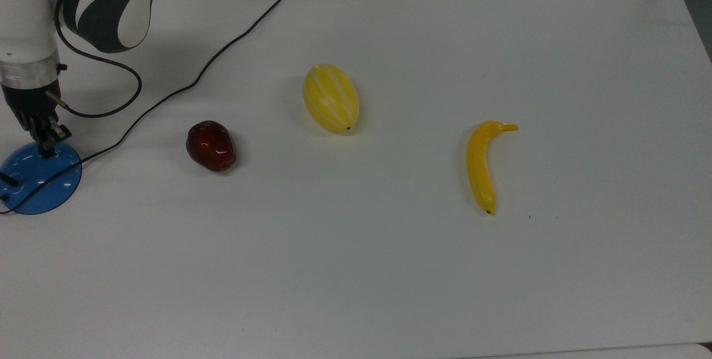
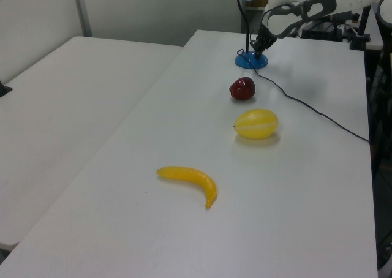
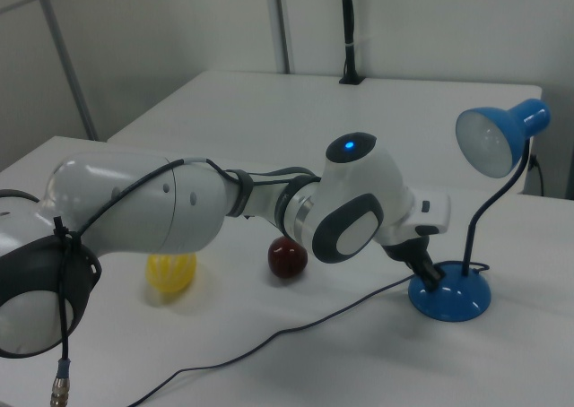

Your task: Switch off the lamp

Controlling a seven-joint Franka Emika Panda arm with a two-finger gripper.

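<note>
The lamp's glossy blue dome base (image 1: 39,181) sits at the top view's far left edge, with a thin black cord (image 1: 222,50) running off to the table's back. In the right view the base (image 3: 448,298) carries a bent black neck and a blue shade (image 3: 498,138) whose bulb is dark. My gripper (image 1: 47,144) is shut, and its tip points down at the back rim of the base. From the right view, the gripper (image 3: 432,275) touches or nearly touches the dome's left side. The lamp (image 2: 252,60) stands at the far end of the table in the left view.
A dark red apple (image 1: 211,146) lies right of the lamp in the top view, then a yellow striped melon (image 1: 331,97) and a banana (image 1: 481,164). The white table (image 1: 389,281) has open room in front of them. My arm (image 3: 179,210) stretches over the table's left part in the right view.
</note>
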